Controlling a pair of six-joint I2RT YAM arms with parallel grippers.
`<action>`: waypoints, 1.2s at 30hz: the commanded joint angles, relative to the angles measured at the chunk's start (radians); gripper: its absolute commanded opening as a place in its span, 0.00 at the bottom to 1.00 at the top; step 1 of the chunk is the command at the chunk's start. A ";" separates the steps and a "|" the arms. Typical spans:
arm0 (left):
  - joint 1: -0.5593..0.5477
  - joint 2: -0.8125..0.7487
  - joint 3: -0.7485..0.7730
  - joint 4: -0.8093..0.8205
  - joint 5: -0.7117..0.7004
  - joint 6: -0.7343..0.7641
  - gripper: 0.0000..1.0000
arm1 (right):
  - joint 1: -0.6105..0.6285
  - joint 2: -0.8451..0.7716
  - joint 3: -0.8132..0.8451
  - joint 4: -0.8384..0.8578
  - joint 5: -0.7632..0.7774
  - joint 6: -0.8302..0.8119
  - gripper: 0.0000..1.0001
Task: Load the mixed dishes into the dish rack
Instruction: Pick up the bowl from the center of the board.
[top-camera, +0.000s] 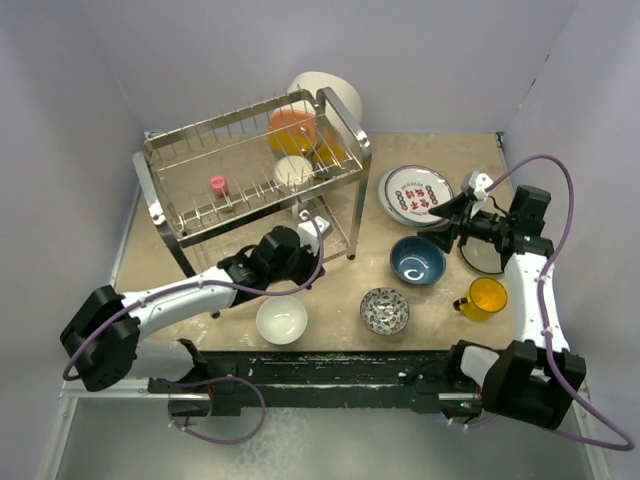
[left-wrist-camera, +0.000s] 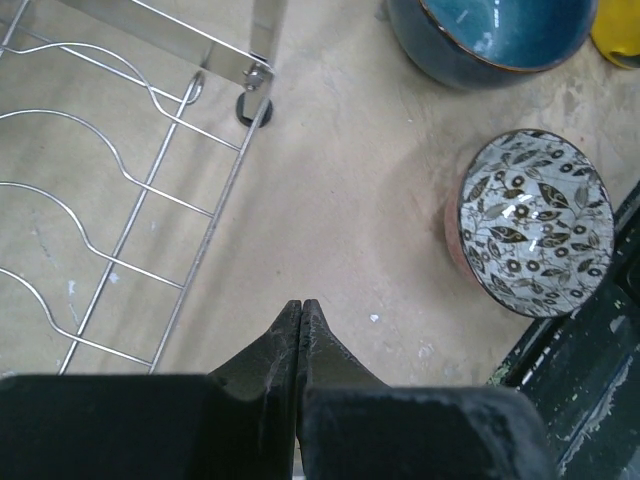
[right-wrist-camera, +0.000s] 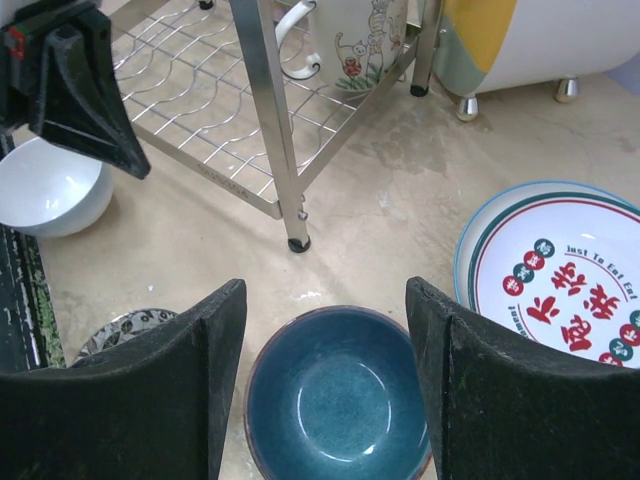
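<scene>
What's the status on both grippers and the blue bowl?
Left gripper shut, empty, beside dish rack. Right gripper open, lined up on dark blue bowl, nothing held. Bowl on table, nothing blocking it.

The beige worktop (top-camera: 345, 285) carries the dish rack (top-camera: 250, 165) at upper left, with a red-lettered plate (top-camera: 415, 193) to its right. Lower down, from left to right, stand a white bowl (top-camera: 281, 320), a grey-patterned bowl (top-camera: 384, 310), a dark blue bowl (top-camera: 417, 260) and a yellow cup (top-camera: 486, 297).
</scene>
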 joint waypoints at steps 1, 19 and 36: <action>-0.023 -0.083 -0.015 0.064 0.067 0.019 0.00 | -0.007 0.004 0.040 -0.020 0.016 -0.050 0.68; -0.125 -0.341 -0.100 0.239 0.067 -0.229 0.12 | -0.005 -0.009 0.000 -0.077 0.320 -0.169 0.70; -0.272 -0.390 -0.184 0.405 -0.128 -0.226 0.65 | 0.143 0.143 -0.065 0.023 0.767 -0.175 0.80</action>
